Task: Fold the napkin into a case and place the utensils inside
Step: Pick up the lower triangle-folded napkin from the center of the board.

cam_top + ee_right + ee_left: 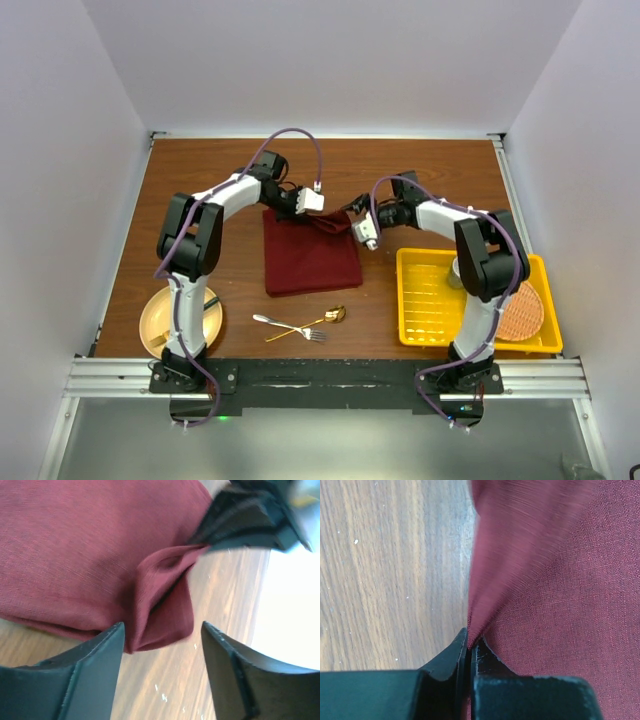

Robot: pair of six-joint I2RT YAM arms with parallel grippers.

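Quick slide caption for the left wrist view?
Left tool shut on a pinched fold of the maroon napkin beside the wooden table.

Both arms (190, 240) — white links, black joints — trail looping purple cables (300, 133).

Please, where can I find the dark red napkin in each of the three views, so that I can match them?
Top external: the napkin lies at the centre of the table, between the arms.
Left wrist: it fills the right half, with the table on the left.
Right wrist: upper left and centre, reaching the open right end effector.
Shared landmark: the left end effector, shut on the napkin's far edge.
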